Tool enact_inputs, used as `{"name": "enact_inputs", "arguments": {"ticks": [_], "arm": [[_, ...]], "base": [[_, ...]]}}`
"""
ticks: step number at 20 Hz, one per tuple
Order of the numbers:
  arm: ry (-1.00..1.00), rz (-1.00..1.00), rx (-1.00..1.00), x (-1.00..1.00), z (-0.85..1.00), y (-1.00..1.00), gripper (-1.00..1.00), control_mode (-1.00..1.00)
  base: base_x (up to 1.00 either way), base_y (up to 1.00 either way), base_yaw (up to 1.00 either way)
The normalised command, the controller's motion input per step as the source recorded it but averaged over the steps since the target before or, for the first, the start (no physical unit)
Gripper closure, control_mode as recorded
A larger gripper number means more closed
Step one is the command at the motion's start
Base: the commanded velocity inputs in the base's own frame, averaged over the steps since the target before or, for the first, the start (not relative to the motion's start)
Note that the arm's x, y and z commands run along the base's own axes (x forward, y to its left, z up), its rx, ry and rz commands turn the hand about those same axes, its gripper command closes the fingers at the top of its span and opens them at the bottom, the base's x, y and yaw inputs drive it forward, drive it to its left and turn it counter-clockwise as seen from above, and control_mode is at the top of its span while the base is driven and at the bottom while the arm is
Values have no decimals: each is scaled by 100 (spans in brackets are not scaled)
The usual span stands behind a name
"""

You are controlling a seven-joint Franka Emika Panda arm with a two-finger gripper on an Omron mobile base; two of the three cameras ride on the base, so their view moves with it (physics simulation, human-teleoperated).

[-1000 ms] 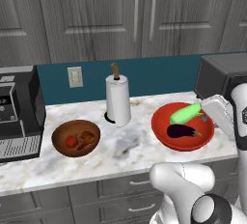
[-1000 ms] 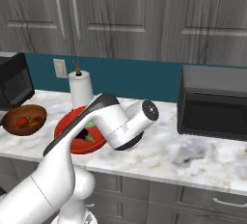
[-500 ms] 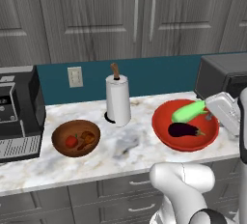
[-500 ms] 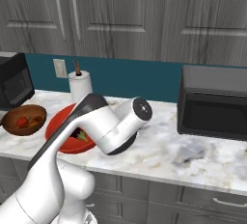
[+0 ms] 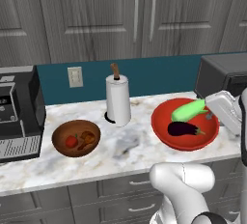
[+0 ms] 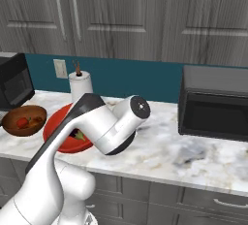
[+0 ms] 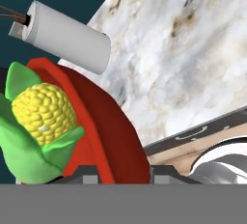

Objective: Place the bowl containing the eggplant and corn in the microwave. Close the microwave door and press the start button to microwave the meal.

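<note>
bowl (image 5: 185,124) gripped at its right rim, lifted off the counter (image 5: 125,146), already being carried.
left to right in the left base view: wooden bowl (image 5: 76,138), paper towel roll (image 5: 118,100), then the red bowl holding the corn (image 5: 188,110) and eggplant (image 5: 184,129), with the gripper (image 5: 212,114) at its right edge. the hand view shows the jaws narrowed on the rim. judgement: carry level and slowly, since the corn lies close to the pinch; the microwave (image 6: 215,103) stands well apart to the right, its door apparently closed.
</note>
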Motion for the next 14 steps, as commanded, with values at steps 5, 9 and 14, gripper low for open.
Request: {"name": "enact_inputs", "arguments": {"ticks": [5, 9, 14], "arm": [[0, 0, 0, 0, 0, 0, 100, 100], [0, 0, 0, 0, 0, 0, 100, 100], [0, 0, 0, 0, 0, 0, 100, 100]], "base": [[-13, 0, 0], [-67, 0, 0], [-66, 0, -2]]}}
